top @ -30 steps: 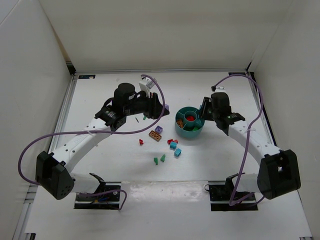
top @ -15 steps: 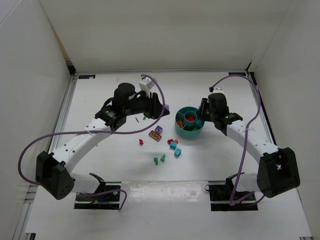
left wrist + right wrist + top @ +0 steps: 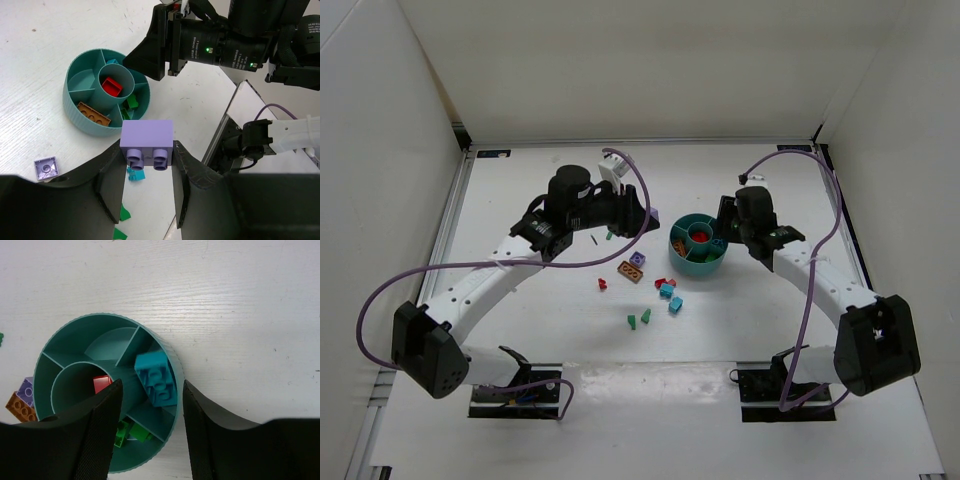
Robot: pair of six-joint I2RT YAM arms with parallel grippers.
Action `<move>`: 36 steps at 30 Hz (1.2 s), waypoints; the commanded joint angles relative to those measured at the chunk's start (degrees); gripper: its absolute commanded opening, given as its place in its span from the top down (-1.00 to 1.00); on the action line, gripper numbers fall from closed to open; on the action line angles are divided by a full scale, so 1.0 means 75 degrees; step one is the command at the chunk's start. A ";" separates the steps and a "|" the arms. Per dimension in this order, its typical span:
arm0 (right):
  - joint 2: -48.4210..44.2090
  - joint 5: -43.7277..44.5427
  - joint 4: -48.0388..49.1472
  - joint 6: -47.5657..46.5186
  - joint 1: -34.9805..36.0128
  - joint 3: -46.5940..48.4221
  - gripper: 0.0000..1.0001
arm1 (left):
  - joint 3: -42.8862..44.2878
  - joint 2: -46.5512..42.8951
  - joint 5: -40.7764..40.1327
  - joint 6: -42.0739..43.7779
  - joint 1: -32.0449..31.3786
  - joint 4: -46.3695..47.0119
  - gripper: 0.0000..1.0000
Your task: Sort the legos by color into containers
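Observation:
The teal bowl [image 3: 698,262] stands at mid-table. In the left wrist view my left gripper [image 3: 147,150] is shut on a purple brick [image 3: 147,136], held above the table to the left of the bowl [image 3: 75,112] in the top view. In the right wrist view my right gripper [image 3: 151,390] is open over the bowl's [image 3: 50,342] right side. A teal brick [image 3: 156,377] lies in the compartment between the fingers. The central cup holds a red brick [image 3: 101,384]. Green bricks [image 3: 131,432] and an orange brick [image 3: 93,113] lie in other compartments.
Loose bricks lie left of and below the bowl: a purple tile [image 3: 638,259], an orange one [image 3: 631,271], a red one [image 3: 602,284], teal and blue ones [image 3: 670,296], green ones [image 3: 638,318] and a green one [image 3: 609,237] near my left gripper [image 3: 646,222].
My right gripper has opened wider. My left arm has not moved.

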 commanded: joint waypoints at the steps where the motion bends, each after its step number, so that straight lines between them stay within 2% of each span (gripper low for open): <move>1: -0.0310 0.0054 0.0036 0.0023 0.0029 0.0142 -0.11 | 0.0387 0.0031 0.0072 0.0024 0.0029 -0.0018 0.43; 9: -0.1178 -0.0145 -0.0315 -0.0059 -0.0146 0.0154 -0.11 | 0.1207 0.0966 0.0294 0.0317 0.0018 -0.0590 0.43; 15: -0.1788 -0.0965 -0.0597 0.0058 -0.1013 -0.0033 -0.11 | 0.2917 0.2769 0.0295 0.0715 -0.0157 -0.1728 0.45; 19: -0.2162 -0.1364 -0.0643 0.0058 -0.1482 -0.0198 -0.11 | 0.3879 0.3569 0.0212 0.0774 -0.0287 -0.2360 0.45; 26: -0.2233 -0.1470 -0.0854 -0.0048 -0.1717 -0.0092 -0.11 | 0.4991 0.4869 0.0155 0.0762 -0.0462 -0.2747 0.45; 36: -0.2152 -0.1528 -0.0855 -0.0130 -0.1857 -0.0081 -0.11 | 0.5825 0.5797 -0.0372 0.0798 -0.0592 -0.3135 0.39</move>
